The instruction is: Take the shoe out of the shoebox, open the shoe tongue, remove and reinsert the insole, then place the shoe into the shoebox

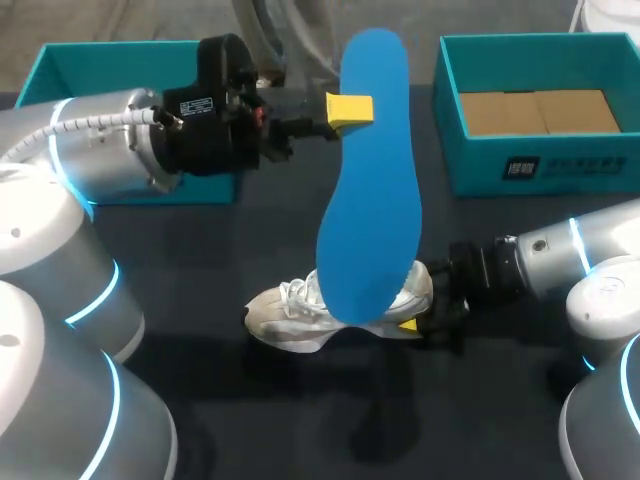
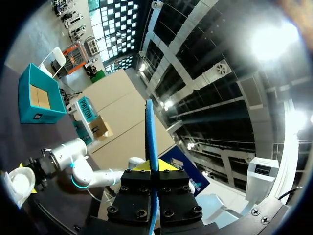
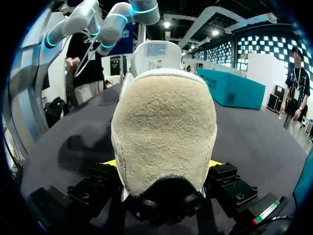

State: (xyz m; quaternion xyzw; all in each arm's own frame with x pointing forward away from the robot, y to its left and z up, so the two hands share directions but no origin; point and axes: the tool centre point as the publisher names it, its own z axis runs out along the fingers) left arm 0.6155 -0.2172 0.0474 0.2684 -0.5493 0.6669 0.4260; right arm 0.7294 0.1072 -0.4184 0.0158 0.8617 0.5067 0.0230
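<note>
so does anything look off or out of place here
Nothing spilled or damaged. The only thing out of place is the blue insole, held in the air by the left hand above the shoe, which sits upright on the table with the right hand on its heel.

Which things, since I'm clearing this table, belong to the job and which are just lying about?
Job: insole, clamped in left gripper; shoe, heel in right gripper; right box, holding cardboard.
Lying about: nothing sure; left box may be the shoebox's other half, cannot tell.
</note>
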